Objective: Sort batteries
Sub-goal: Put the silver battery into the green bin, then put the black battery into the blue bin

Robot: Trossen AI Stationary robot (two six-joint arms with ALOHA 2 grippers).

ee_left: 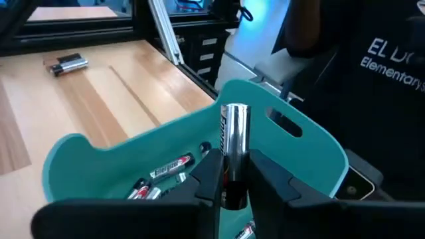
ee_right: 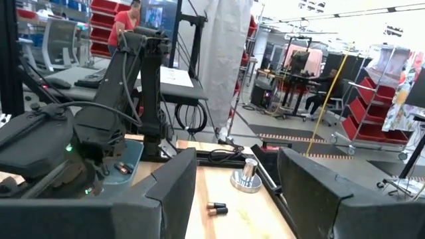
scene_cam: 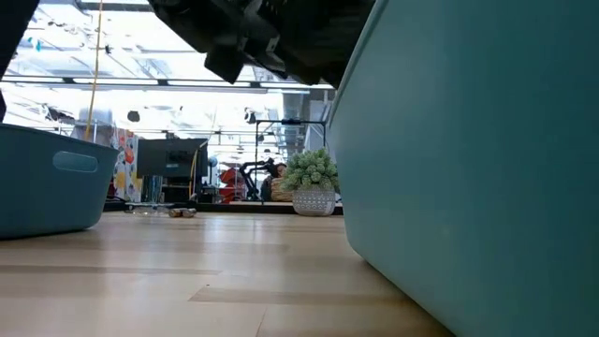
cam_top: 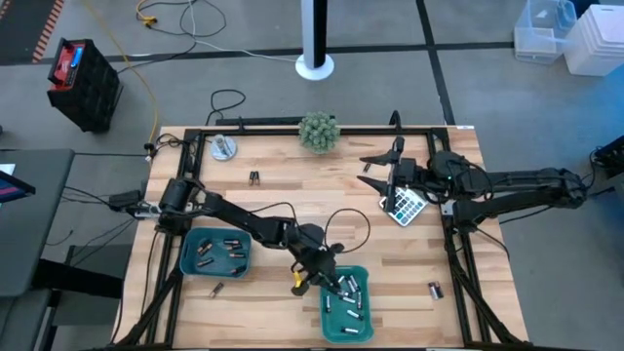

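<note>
Wooden table [cam_top: 292, 205]: left gripper [ee_left: 234, 174] clamps silvery battery [ee_left: 234, 136] upright above right-hand teal tray [ee_left: 292, 143]. Right gripper [cam_top: 375, 168] idle, jaws apart, beside calculator [cam_top: 406, 206]. Advice: lower before releasing, inside rim.

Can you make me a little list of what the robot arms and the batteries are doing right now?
left gripper: shut on a silver battery, held upright over the right teal tray
right gripper: open, waiting near the calculator
right teal tray: holds silver batteries
left teal tray: holds dark batteries
loose batteries: lying on the table
</note>
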